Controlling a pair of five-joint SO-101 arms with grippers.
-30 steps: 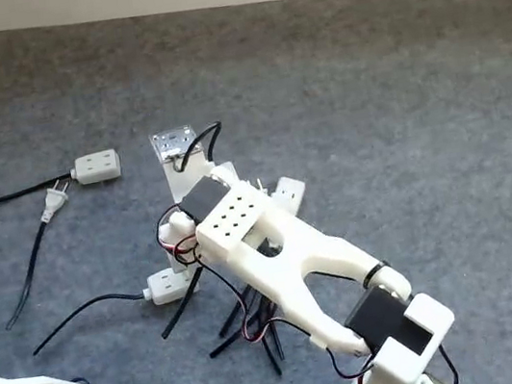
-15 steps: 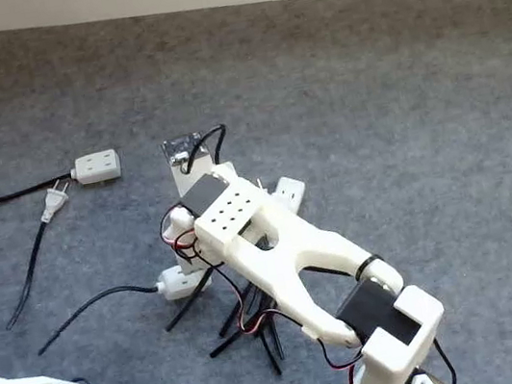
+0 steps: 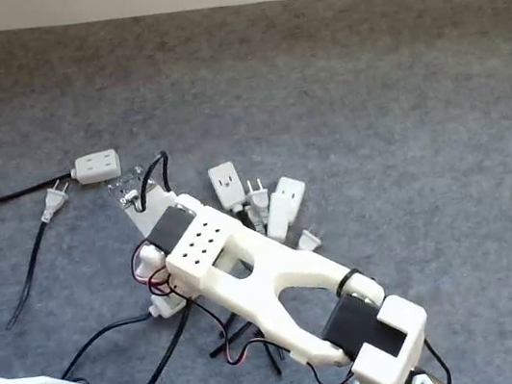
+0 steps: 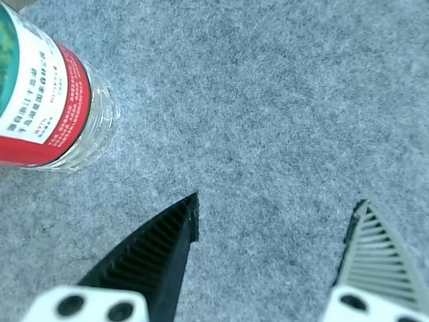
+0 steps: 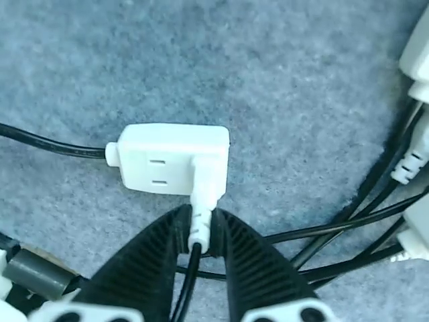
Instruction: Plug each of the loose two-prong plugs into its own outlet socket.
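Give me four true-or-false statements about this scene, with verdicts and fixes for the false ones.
1. The right tool is shut on a plug that touches a socket. True.
2. The left tool is shut on the bottle. False: it is open over bare carpet, and the bottle stands apart from it.
3. In the high view, a loose plug lies unplugged beside the far socket. True.
4. The bottle's label is blue. False: it is mostly red, with some green.
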